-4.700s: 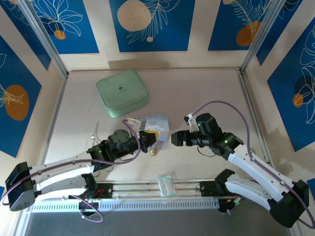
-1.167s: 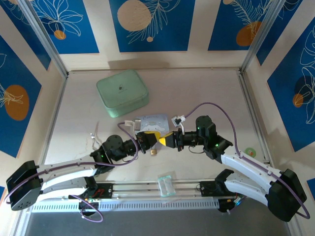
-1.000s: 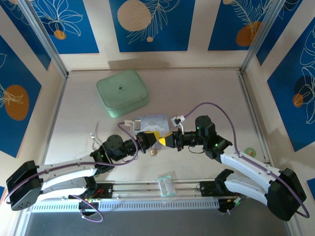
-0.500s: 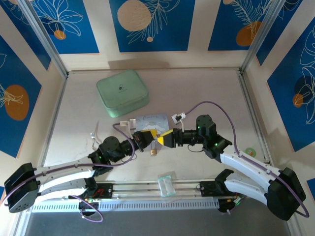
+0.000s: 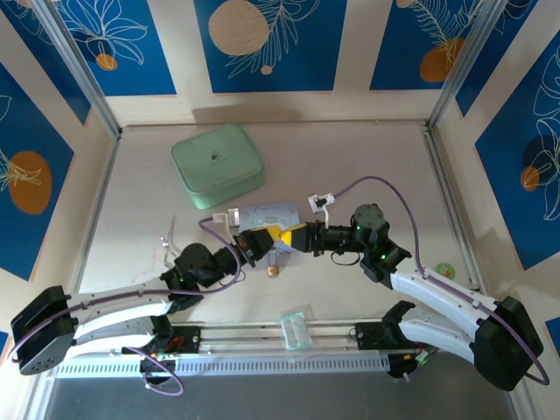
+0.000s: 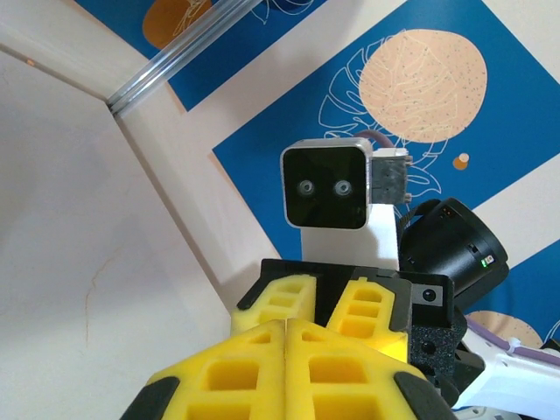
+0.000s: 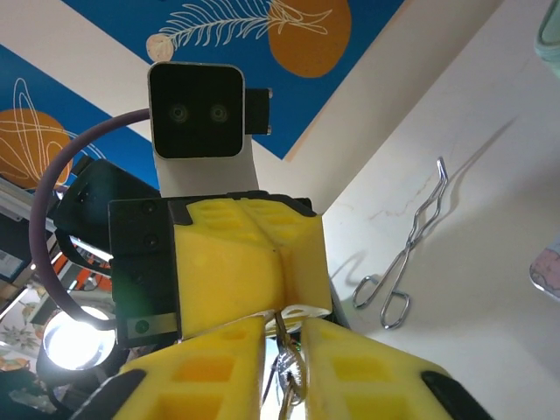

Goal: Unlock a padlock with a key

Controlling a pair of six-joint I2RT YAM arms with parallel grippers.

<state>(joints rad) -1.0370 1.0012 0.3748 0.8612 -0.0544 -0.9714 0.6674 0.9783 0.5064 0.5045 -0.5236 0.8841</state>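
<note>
Over to the far left of the light blue cartoon box point(image 5: 273, 214), a pair of wire tongs point(image 5: 166, 248) lies flat on the table point(image 5: 367, 166). Up and to the left of the box sits a mint-green case point(image 5: 217, 164), well apart from the action.

Now the left gripper point(image 6: 286, 337): it reaches in at the box's near left corner, and its yellow fingers are pressed tight together, seam to seam. From its own wrist camera nothing can be seen in that seam. From the right wrist camera there is a pale sliver right at its tip; what that is, I can't tell.

Just on the near side of the box, below the spot where the two sets of fingertips meet, there's the padlock point(image 5: 273, 270), a tiny brass speck. Whether it lies on the table or hangs from something thin above it cannot be told from overhead.

And the right gripper point(image 7: 282, 331), coming in at the box's near right corner, nose to nose with the left one. Its fingers are drawn in on a thin silvery bit of metal, the key point(image 7: 290, 372), pinched in the narrow slit between the pads.

Nearer than the box, by the rail, lies a clear plastic bag point(image 5: 296, 329).
</note>
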